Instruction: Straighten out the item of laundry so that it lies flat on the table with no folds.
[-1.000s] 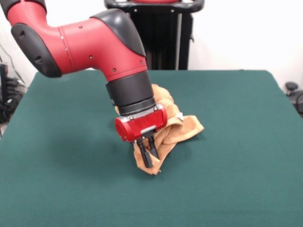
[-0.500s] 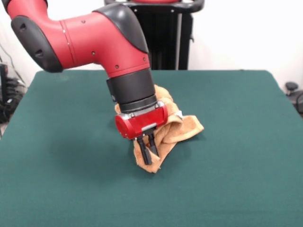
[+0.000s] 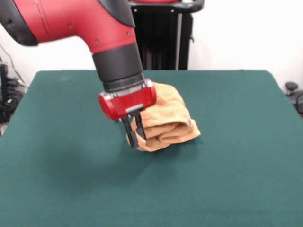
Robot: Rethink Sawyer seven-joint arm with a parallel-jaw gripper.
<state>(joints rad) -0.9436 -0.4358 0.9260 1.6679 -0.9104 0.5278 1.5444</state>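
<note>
- Front view: the towel [image 3: 168, 122] sits bunched and rolled around the middle of the table [image 3: 227, 179], its bulk spreading to picture-right and toward the far side from the gripper [image 3: 134, 135].
- Front view: the gripper is at the towel's near picture-left end, black fingers [image 3: 129, 132] drawn close together and nipping an edge of cloth there; that end looks lifted a touch off the felt, though the exact contact is hard to read.
- Front view: the bundle's long axis runs roughly from the pinched end out to picture-right, ending in a rounded fold at [image 3: 191, 132].
- Front view: here's what matters — everything loose lies to picture-right of the pinch, so my call is that any pull meant to open the folds wants to go away from that mass, toward picture-left and the camera side, where there's open green to lay it on.
- Front view: far from flat yet; several layers are stacked and the risk is the whole roll sliding along rather than unrolling.
- Overhead view: none supplied for this moment, so nothing to add from above.
</note>
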